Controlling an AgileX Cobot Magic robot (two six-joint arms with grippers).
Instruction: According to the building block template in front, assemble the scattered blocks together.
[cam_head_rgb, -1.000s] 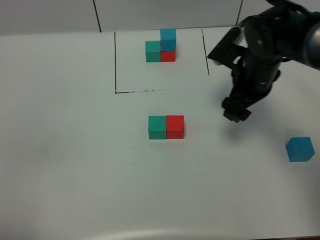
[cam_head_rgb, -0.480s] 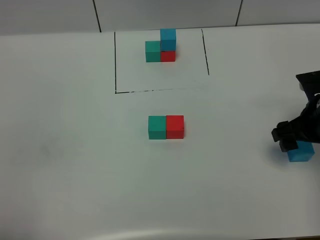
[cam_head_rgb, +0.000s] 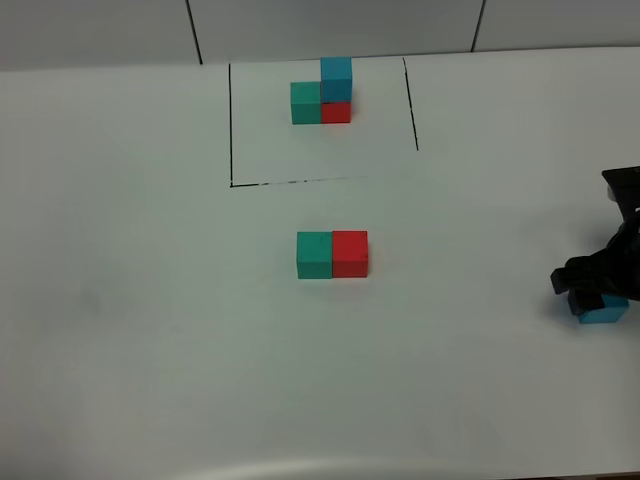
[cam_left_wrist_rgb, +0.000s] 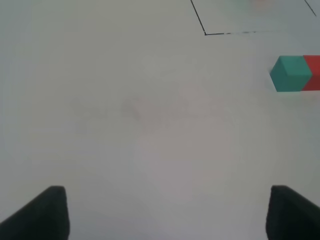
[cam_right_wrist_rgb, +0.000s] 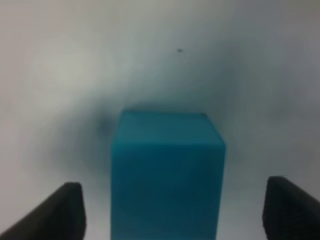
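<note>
The template (cam_head_rgb: 232, 120) is a black-outlined rectangle at the back holding a green, red and blue trio (cam_head_rgb: 322, 93). In the middle of the table a loose teal-green cube (cam_head_rgb: 314, 254) touches a loose red cube (cam_head_rgb: 350, 253); both show at the edge of the left wrist view (cam_left_wrist_rgb: 291, 73). The loose blue cube (cam_head_rgb: 604, 311) lies at the far right, mostly hidden under my right gripper (cam_head_rgb: 588, 285). In the right wrist view the blue cube (cam_right_wrist_rgb: 167, 172) sits between the open fingers, untouched. My left gripper (cam_left_wrist_rgb: 162, 212) is open and empty over bare table.
The template's front outline corner (cam_left_wrist_rgb: 205, 33) shows in the left wrist view. A curved band of glare (cam_head_rgb: 320, 465) runs along the bottom. The back wall (cam_head_rgb: 330, 25) stands behind the template.
My right arm swung from beside the template to the far right edge and dropped over the blue cube, now straddling it. The green and red pair has not moved.
</note>
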